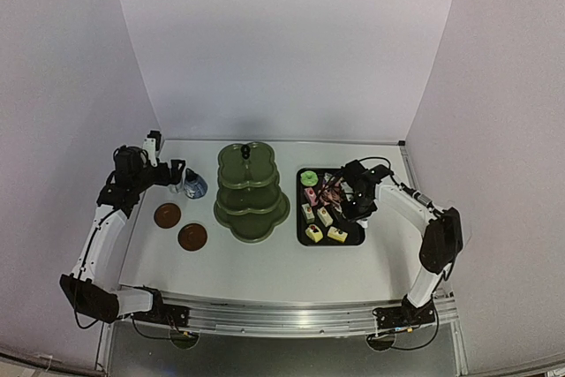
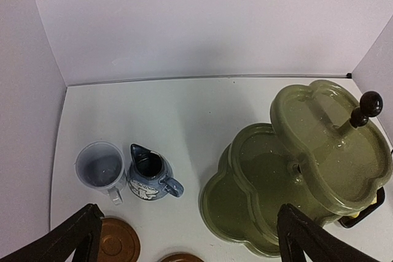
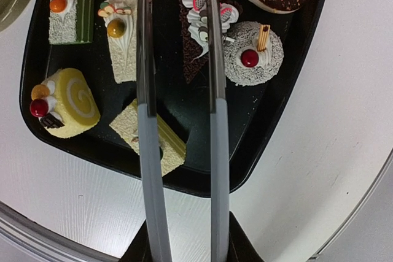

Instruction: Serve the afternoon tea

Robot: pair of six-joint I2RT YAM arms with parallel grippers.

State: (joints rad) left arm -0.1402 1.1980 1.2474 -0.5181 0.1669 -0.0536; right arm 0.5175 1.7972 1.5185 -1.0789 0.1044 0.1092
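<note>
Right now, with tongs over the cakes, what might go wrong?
The tongs held by the right tool hang over the chocolate wedge, tight among neighbours; squeezing may crush it or shove the pale slice. The open left tool hangs near the cup and pot, standing close together; grabbing one might tip the other.

No text, label, brand or number can be read anywhere. A white marking [image 2: 142, 192] is seen on the small dark-blue pot [image 2: 147, 176], but it cannot be made out.

Upright olive stand [image 1: 252, 192] mid-table; cakes [image 1: 314, 234] to its right; cup [image 2: 100, 165], pot [image 2: 147, 176], saucers [image 1: 167, 214] left.
</note>
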